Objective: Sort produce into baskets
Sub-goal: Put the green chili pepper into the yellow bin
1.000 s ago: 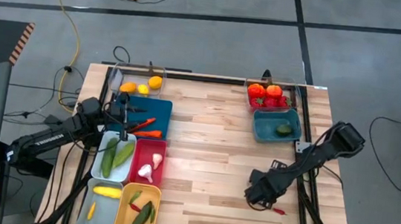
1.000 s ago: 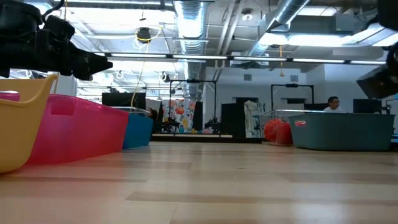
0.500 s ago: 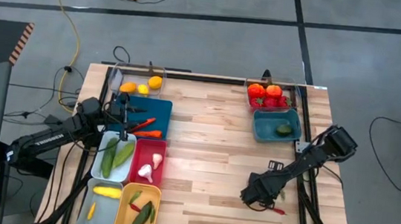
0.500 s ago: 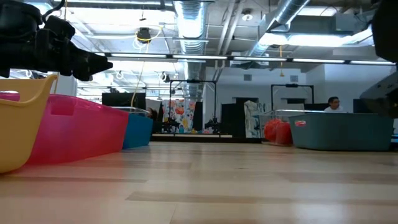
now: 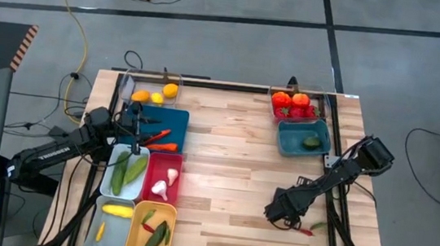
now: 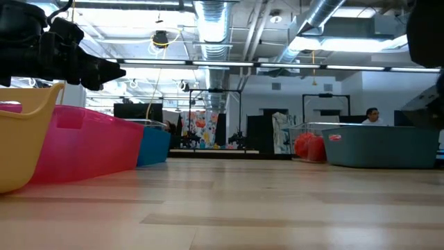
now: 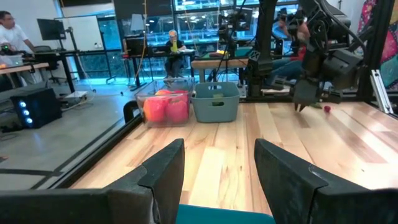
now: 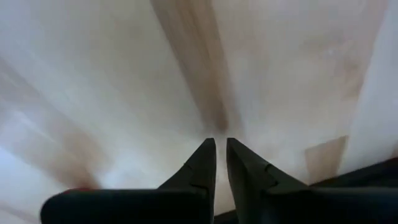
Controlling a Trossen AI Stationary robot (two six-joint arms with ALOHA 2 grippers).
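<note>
A: Where is the right pincer (image 5: 276, 215), and has it got anything?

B: Low over the tabletop (image 5: 230, 181), toward its near right part. In its own wrist view the two dark fingers (image 8: 202, 163) stand almost together, a thin slit between the tips, with only blurred bare wood past them. Nothing shows between them.

A: And the small red thing (image 5: 304, 230) beside it?

B: It lies on the wood just beside the pincer, apart from the fingertips. Too small to name. A small green piece (image 5: 320, 227) sits near the edge next to it, partly under the arm.

A: The left pincer (image 5: 139, 128)?

B: Over the dark blue basket (image 5: 178, 120), where orange carrots (image 5: 159, 136) lie. Its fingers (image 7: 163, 168) stand well apart, holding nothing.

A: The rest of the produce?

B: Cucumbers in the white basket (image 5: 109, 178), garlic in the red basket (image 5: 152, 173), tomatoes in the clear basket (image 5: 273, 104) at the far right, one green piece in the teal basket (image 5: 293, 143). The yellow basket (image 5: 138, 221) is cut off at the near edge.

A: The low view?

B: It shows mostly basket walls; the contents are hidden, except the red tomatoes in the clear basket.
</note>
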